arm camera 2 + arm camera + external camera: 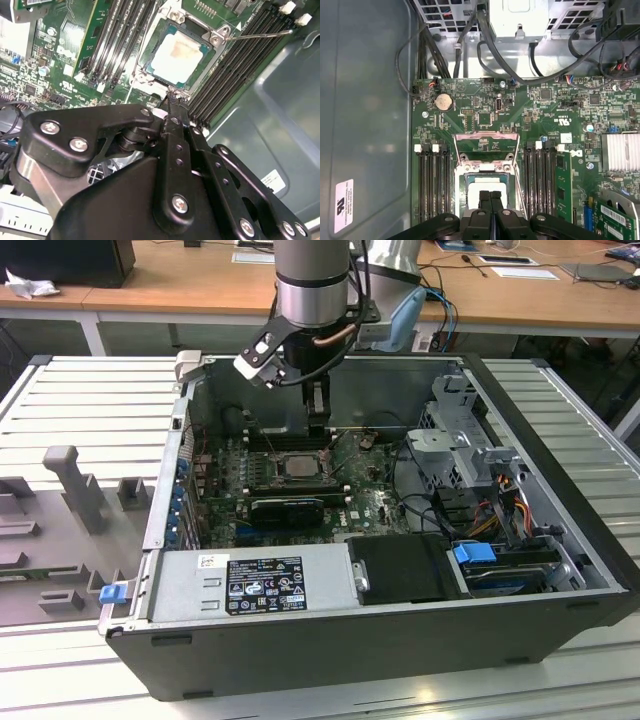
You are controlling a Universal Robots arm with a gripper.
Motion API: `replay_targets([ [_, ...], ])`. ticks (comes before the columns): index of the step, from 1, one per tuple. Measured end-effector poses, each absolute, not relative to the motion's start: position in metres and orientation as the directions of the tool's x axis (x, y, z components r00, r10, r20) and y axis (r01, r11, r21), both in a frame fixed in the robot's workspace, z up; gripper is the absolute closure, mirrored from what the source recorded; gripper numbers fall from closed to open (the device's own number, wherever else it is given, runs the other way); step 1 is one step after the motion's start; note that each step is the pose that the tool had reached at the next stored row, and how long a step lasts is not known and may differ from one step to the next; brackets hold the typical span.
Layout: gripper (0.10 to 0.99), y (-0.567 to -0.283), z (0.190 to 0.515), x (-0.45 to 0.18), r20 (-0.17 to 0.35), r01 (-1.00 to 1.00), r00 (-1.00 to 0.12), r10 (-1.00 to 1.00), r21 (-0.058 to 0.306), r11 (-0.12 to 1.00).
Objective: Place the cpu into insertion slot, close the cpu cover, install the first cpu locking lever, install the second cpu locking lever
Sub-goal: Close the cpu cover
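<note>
The cpu (179, 55) lies flat in the insertion slot (148, 64), silver top up; the exterior view shows it mid-board (298, 466). The cpu cover (486, 136) stands swung open past the socket, and green board shows through its square cut-out. My gripper (490, 196) is shut with nothing between its fingers. Its tips hang over the cpu's (487, 182) edge opposite the cover's hinge, and in the second wrist view the gripper (172, 95) meets the socket's rim. A thin wire lever (260, 34) sticks out sideways, unlatched.
Black memory slots (432, 185) flank the socket on both sides. A finned heatsink (620, 152) and a coin battery (443, 102) sit on the board. Cables (490, 45) run to the drive cage (465, 440). The power supply (255, 580) fills the case's front.
</note>
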State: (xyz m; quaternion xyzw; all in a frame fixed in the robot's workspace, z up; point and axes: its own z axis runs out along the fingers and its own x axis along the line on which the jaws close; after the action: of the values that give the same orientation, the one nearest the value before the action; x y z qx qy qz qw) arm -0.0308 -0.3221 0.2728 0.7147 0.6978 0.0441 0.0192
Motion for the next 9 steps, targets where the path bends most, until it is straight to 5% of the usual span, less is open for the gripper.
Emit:
replay_targets([
  [9, 0.980, -0.3221, 0.2758, -0.0232, 0.036, 0.996, 0.022, 0.999, 0.089, -0.026],
])
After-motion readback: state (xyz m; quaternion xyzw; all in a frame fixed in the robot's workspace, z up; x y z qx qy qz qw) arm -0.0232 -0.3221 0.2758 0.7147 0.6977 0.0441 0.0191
